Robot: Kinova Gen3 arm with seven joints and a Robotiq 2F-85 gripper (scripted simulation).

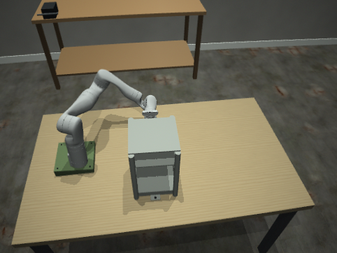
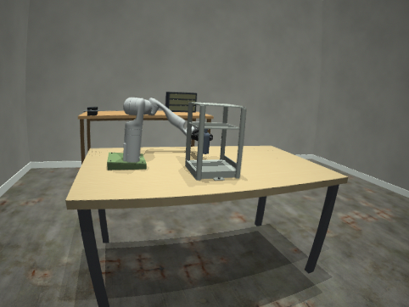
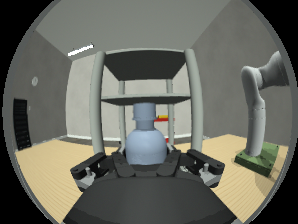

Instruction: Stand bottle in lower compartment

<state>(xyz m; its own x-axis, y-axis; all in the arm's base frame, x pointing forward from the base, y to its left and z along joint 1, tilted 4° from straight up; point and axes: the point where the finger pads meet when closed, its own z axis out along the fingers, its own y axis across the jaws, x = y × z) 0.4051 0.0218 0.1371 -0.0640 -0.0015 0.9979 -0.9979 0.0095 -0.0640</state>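
The grey shelving unit [image 1: 154, 134] [image 2: 240, 144] [image 3: 97, 110] stands on the table. My gripper [image 2: 204, 136] [image 3: 146, 149] is shut on the blue-grey bottle [image 2: 206, 146] [image 3: 145, 145], which is upright with its cap up. In the wrist view the bottle lines up between the two nearer posts, its cap close below the line of the middle shelf [image 2: 222, 125] [image 3: 145, 100]. In the exterior view its lower end shows above the lower compartment's floor level. The top view hides bottle and fingers behind the unit. How far the bottle reaches inside is unclear; its base is hidden in the wrist view.
The posts stand left and right of the opening. A small plate with a dark dot [image 1: 155, 197] [image 2: 218, 178] lies by the unit's side nearest the top and exterior views. The arm's green base [image 1: 61, 157] [image 2: 114, 161] [image 3: 257, 162] is on the table. A second table [image 1: 126, 8] stands behind.
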